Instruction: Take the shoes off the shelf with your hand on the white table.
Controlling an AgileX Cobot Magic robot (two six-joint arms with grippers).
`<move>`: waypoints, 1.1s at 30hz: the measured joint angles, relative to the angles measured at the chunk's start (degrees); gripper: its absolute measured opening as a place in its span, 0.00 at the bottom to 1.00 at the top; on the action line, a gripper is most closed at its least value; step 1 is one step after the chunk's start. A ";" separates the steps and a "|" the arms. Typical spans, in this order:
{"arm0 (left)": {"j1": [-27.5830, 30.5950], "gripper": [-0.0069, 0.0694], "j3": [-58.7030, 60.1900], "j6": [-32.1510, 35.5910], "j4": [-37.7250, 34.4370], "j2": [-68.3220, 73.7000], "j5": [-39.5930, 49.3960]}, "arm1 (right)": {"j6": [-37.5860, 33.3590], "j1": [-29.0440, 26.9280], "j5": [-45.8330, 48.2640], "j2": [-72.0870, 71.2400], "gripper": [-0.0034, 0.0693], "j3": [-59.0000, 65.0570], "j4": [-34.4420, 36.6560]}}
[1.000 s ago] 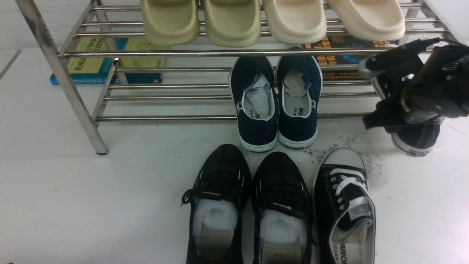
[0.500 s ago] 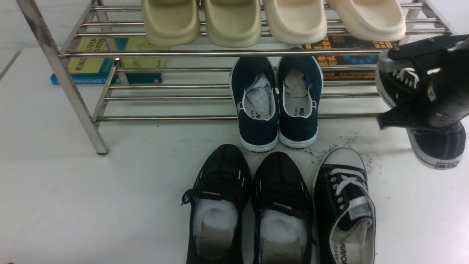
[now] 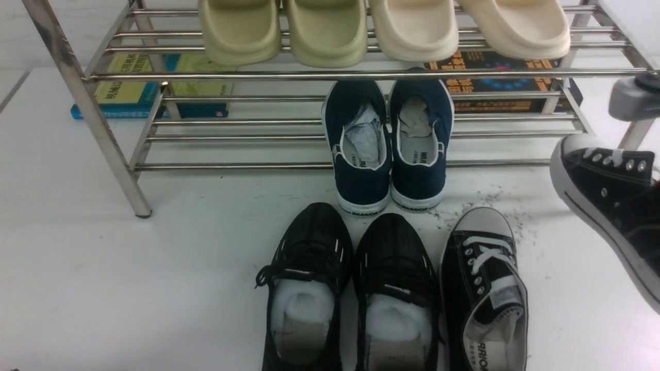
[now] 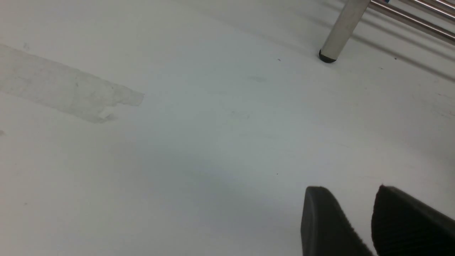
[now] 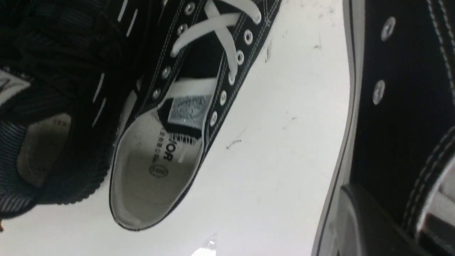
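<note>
- R gripper (image 5: 408, 227): fingers (image 5: 366, 224) are clamping on the held canvas sneaker (image 3: 608, 201). They're gripping its side wall near the collar, per R wrist cam. One finger is pressing on the outside of the upper, the other is mostly hidden.
- Held canvas sneaker is hanging in the air, tilted, at far right of front cam. Toe cap is pointing up and toward the shelf's right end, heel is running out of frame. It's looking clear of the white table (image 3: 103, 268), but can't tell at the cut-off heel end.
- Other canvas sneaker (image 3: 484, 288) is lying flat on the table, toe toward the shelf, just beside the black mesh sneakers (image 3: 350, 288) on their right.
- Scuff marks (image 3: 495, 206) are showing on the table btw that sneaker's toe and the shelf.
- Navy slip-ons (image 3: 389, 149) are sitting on the lower tier, toes tucked under the upper tier, heels sticking out past the front bar.
- Upper tier is carrying two slipper pairs: greenish pair (image 3: 283, 31) and cream pair (image 3: 464, 26).
- Yellow-blue book (image 3: 149, 87) and dark book w/ orange print (image 3: 495, 82) are lying behind the bars, left and right.
- L gripper (image 4: 364, 217): fingers (image 4: 327, 224) are standing slightly apart w/ nothing btw them. It's hovering over bare table near a shelf leg (image 4: 337, 32).
- Tape-like patch (image 4: 71, 89) is showing on the table in L wrist cam, well apart from the L gripper.
</note>
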 joint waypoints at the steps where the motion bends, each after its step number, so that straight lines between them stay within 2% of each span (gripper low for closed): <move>1: 0.00 0.40 0.00 0.00 0.00 0.00 0.00 | 0.13 0.00 -0.23 -1.18 0.05 1.72 0.34; 3: 0.00 0.40 0.00 0.00 0.00 0.00 0.00 | 0.28 0.00 -0.75 -2.17 0.05 3.76 0.76; 7: 0.00 0.40 0.00 0.00 0.00 0.00 0.00 | 0.39 0.00 -7.72 -3.06 0.05 12.95 2.34; 9: 0.00 0.40 0.00 0.00 0.00 0.00 0.00 | 0.44 0.00 -15.63 -1.57 0.05 18.48 2.53; 15: 0.00 0.40 0.00 0.00 0.00 0.00 0.00 | 0.44 0.00 -25.88 3.64 0.05 20.75 2.53; 19: 0.00 0.40 0.00 0.00 0.00 0.00 0.00 | 0.44 0.00 -27.62 5.69 0.06 20.75 2.60; 27: 0.00 0.40 0.00 0.00 0.00 0.00 0.00 | -1.85 0.13 -30.60 10.32 0.06 20.75 9.73; 33: 0.00 0.40 0.00 0.00 0.00 0.00 0.00 | -2.56 1.70 -32.04 12.57 0.07 20.75 10.74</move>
